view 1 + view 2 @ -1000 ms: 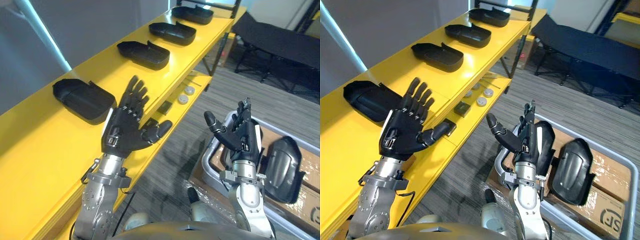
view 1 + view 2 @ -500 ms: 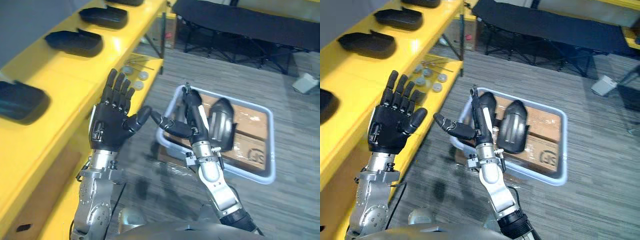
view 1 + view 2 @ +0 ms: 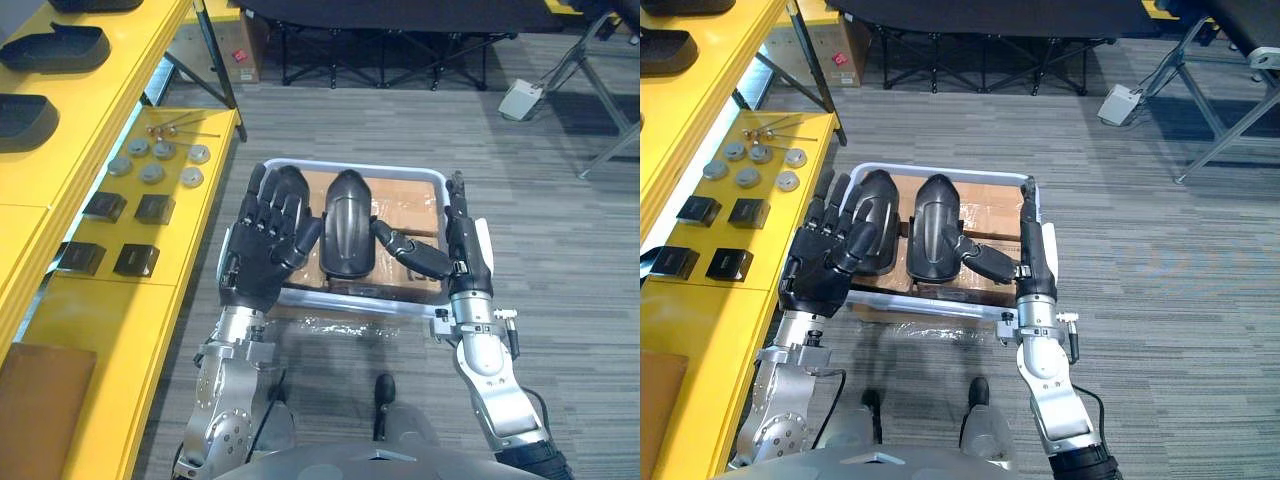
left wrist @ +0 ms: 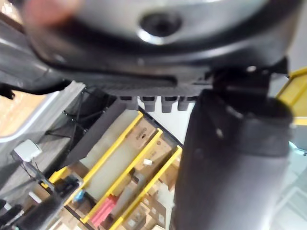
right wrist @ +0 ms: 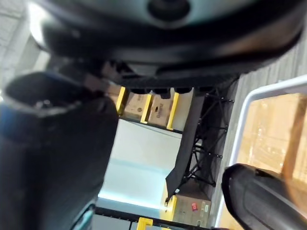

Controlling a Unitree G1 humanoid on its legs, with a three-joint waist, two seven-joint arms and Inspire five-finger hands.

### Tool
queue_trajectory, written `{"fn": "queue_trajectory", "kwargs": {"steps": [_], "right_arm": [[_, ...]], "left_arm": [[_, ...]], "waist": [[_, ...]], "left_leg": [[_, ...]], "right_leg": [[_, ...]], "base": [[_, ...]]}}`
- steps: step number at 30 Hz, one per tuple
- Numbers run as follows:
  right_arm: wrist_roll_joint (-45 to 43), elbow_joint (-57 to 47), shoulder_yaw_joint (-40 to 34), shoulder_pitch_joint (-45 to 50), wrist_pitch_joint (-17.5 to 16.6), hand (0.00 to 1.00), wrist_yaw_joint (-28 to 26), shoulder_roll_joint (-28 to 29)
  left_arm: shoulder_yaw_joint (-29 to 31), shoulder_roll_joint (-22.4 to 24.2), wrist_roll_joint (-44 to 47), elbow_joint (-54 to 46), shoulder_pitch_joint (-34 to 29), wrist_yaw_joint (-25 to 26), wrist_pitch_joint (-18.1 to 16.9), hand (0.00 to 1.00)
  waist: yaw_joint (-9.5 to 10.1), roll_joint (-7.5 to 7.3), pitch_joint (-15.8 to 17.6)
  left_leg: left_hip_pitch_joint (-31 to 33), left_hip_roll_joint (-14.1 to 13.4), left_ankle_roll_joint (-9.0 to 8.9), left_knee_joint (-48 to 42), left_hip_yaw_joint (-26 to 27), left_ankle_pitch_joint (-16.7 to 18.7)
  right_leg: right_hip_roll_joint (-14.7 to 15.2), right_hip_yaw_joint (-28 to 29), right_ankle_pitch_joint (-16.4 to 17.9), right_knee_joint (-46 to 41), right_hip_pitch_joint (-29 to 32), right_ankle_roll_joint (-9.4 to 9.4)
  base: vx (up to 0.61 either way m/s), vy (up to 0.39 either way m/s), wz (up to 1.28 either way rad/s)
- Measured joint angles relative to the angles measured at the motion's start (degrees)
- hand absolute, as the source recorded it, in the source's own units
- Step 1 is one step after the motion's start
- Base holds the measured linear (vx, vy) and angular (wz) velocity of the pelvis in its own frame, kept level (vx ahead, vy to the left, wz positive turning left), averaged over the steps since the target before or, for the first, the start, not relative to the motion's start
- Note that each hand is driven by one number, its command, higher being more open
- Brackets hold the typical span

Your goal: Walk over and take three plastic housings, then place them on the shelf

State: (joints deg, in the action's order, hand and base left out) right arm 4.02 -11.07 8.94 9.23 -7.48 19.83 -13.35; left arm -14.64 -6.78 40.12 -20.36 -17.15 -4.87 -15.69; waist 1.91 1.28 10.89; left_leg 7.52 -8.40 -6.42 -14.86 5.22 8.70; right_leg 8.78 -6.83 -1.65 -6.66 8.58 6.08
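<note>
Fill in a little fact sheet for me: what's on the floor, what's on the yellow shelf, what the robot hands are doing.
Floor: grey bin holding two black housings on cardboard
Left robot hand: open, empty, raised over the bin's left side
Right robot hand: open, empty, raised at the bin's right side
Shelf: on the robot's left, bearing shelved housings, discs, blocks

From the head, our two eyes look steeply down, sharing the white-rimmed plastic tray [image 3: 400, 170] on the grey carpeted floor [image 3: 560, 210]. Our wrist cameras sit right against the left hand [image 4: 158, 52] and right hand [image 5: 158, 43], looking along them.
</note>
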Motion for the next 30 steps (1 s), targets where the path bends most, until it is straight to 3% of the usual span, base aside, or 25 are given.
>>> {"fn": "queue_trajectory", "kwargs": {"steps": [6, 8, 10, 12, 17, 24, 30], "right_arm": [[-2.5, 12.6, -4.9, -3.1, 5.2, 1.00, -0.5, 0.2], [-2.4, 20.2, -7.1, -7.5, 6.9, 1.00, 0.4, 0.1], [-2.4, 26.9, -9.1, -14.8, 9.4, 1.00, 4.5, -0.5], [-2.2, 30.3, -10.1, -21.1, 10.6, 1.00, 7.9, -1.4], [-2.1, 36.8, -10.7, -34.0, 11.1, 1.00, 10.6, -8.7], [-2.1, 46.8, -8.2, -42.2, 10.7, 1.00, 10.4, -14.0], [-2.2, 53.2, -3.1, -51.2, 12.1, 1.00, 6.4, -16.2]], "left_arm": [[2.1, -1.1, -5.0, 0.0, -0.5, 3.1, 0.9, 1.00], [2.6, -1.3, -5.0, -0.1, 0.8, 4.3, 0.9, 1.00], [2.9, -1.7, -5.0, -0.5, 3.1, 5.3, 0.9, 1.00], [3.4, -1.9, -4.9, -0.5, 3.9, 5.3, 1.1, 1.00], [2.8, -2.1, -4.8, -0.6, 4.4, 5.0, 2.7, 1.00], [-0.2, -3.4, -4.5, -0.4, 6.5, 4.7, 2.6, 1.00], [-1.5, -3.4, -4.5, 2.6, 8.8, 4.5, 2.6, 1.00]], "waist": [[0.07, -0.72, 0.9], [0.46, -1.19, 2.3], [1.56, -1.27, 6.1], [2.35, -1.13, 7.8], [4.29, 0.30, 11.4], [5.60, 0.78, 14.5], [5.89, 1.33, 15.4]], "left_leg": [[1.1, 2.0, 0.04, -1.1, -0.2, -0.1], [2.8, 2.2, 0.07, -2.3, -1.0, 0.0], [4.7, 1.9, 0.05, -4.1, -2.2, 0.0], [6.6, 1.8, 0.09, -5.2, -2.9, 0.0], [9.2, 2.0, 0.25, -7.0, -4.7, -0.2], [11.4, 2.9, 0.57, -7.0, -6.4, -0.9], [13.0, 3.2, 0.58, -7.1, -7.1, -1.4]], "right_leg": [[1.8, -0.2, -1.9, 2.6, -1.0, 1.30], [1.7, -0.9, -2.7, 3.5, -0.8, 1.16], [1.3, -1.9, -3.5, 4.0, -0.6, 0.90], [1.1, -2.3, -4.1, 3.9, 0.7, 0.66], [1.2, -3.8, -4.6, 3.9, 1.4, 0.71], [1.8, -5.5, -4.7, 3.8, 2.3, 0.87], [2.1, -6.2, -5.0, 3.8, 3.5, 0.95]], "base": [[0.00, 0.072, 0.05], [-0.07, 0.022, 0.15], [-0.10, 0.005, 0.18], [-0.11, -0.005, 0.13], [-0.05, 0.010, 0.13], [0.00, 0.009, 0.15], [0.01, 0.009, 0.06]]}}
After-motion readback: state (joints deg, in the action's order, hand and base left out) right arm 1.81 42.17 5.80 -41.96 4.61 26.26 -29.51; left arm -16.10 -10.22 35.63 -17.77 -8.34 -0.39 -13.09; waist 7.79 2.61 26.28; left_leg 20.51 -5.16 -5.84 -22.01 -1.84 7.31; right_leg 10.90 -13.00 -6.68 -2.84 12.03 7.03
